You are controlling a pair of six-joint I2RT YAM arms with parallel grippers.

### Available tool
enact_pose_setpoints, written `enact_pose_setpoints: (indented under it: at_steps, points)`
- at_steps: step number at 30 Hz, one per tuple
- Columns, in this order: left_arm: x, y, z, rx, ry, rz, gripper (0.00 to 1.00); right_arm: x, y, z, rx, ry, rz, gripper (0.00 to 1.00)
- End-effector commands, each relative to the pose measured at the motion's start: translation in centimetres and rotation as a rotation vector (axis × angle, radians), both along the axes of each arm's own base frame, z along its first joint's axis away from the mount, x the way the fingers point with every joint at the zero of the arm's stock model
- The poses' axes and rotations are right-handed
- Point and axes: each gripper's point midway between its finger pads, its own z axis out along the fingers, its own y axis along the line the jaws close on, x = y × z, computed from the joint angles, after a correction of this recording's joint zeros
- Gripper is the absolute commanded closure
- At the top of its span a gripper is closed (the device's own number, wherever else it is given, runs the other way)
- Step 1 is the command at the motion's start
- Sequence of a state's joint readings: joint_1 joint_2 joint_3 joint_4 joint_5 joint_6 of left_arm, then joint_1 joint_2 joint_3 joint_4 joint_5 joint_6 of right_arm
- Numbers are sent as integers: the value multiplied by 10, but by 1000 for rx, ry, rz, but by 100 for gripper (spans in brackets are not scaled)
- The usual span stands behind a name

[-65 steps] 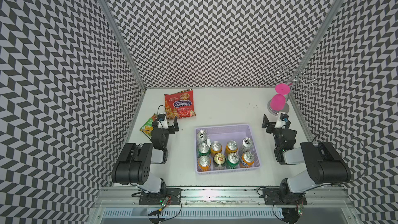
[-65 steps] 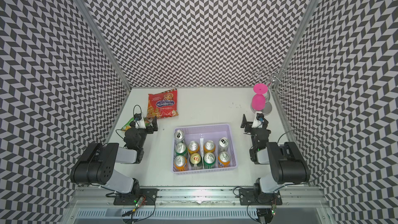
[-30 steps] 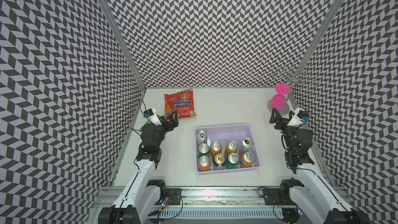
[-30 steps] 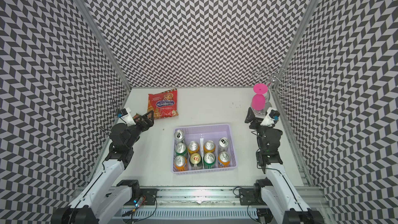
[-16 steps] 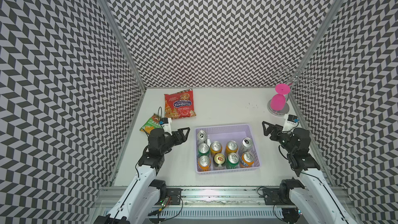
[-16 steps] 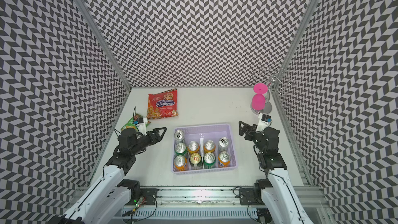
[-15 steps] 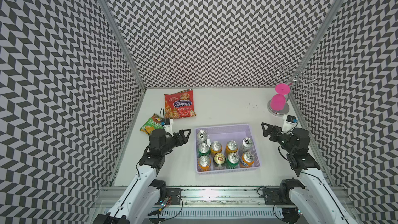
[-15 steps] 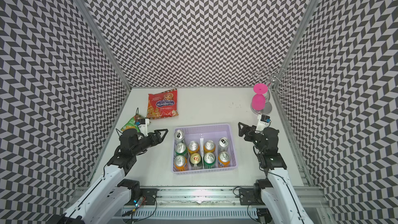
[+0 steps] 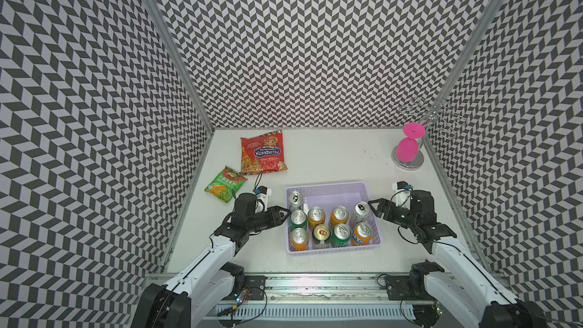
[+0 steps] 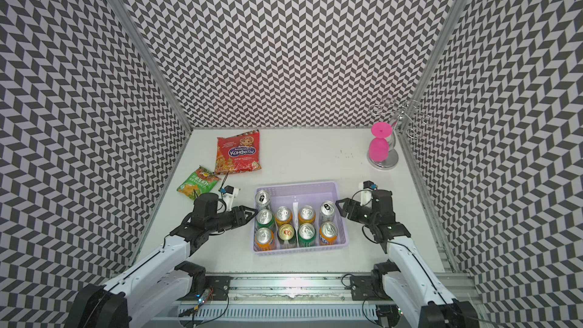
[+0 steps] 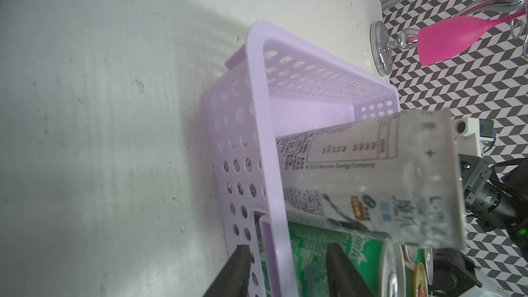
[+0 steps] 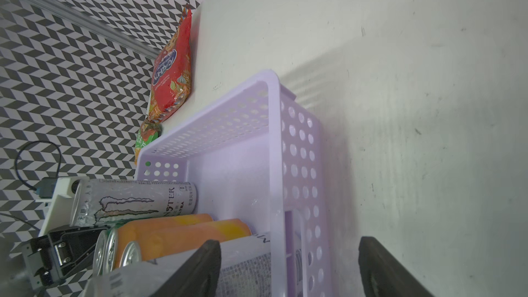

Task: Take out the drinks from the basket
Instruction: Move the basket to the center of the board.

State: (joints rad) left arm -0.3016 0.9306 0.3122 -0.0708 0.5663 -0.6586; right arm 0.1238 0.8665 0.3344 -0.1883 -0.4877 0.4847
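Observation:
The lavender basket (image 9: 328,185) (image 10: 296,184) stands near the table's front and holds the drinks upright: slim silver cans (image 9: 296,198) (image 9: 361,208), green cans (image 9: 298,217), orange cans (image 9: 339,212) and a gold-topped one (image 9: 321,233). My left gripper (image 9: 285,212) (image 11: 287,250) is open astride the basket's left wall. One of its fingers (image 11: 237,270) is outside the wall and the other is inside by a green can (image 11: 314,250). My right gripper (image 9: 372,208) (image 12: 288,245) is open wider astride the right wall (image 12: 297,195), its inner finger beside a slim silver can (image 12: 245,267).
A red snack bag (image 9: 263,153) and a green snack bag (image 9: 225,184) lie at the back left. A pink upturned goblet (image 9: 407,149) hangs on a chrome stand at the back right. Chevron-patterned walls close in three sides.
Both arms have reached in and down from the table's sides to the basket's two ends. Both pairs of jaws have narrowed, the left more than the right.

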Motion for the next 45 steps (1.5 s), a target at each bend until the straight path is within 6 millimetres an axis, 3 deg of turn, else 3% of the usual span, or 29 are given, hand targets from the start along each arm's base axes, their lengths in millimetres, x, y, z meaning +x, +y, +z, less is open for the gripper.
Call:
enact_pose_setpoints:
  at_steps: [1,11,25,38,45]
  points:
    - [-3,-3,-4,-13,3,-11,58,-2,11,4,23,-18,19,22]
    - [-3,-5,-2,-20,-3,-13,79,-9,21,-7,13,14,48,37]
    - [2,-6,3,-26,-18,-7,99,5,7,0,-95,-31,0,71]
    - [13,-13,15,-35,-47,-15,100,17,13,8,-72,-62,15,91]
    - [26,-15,24,-30,-86,7,100,29,15,16,-64,-91,6,94]
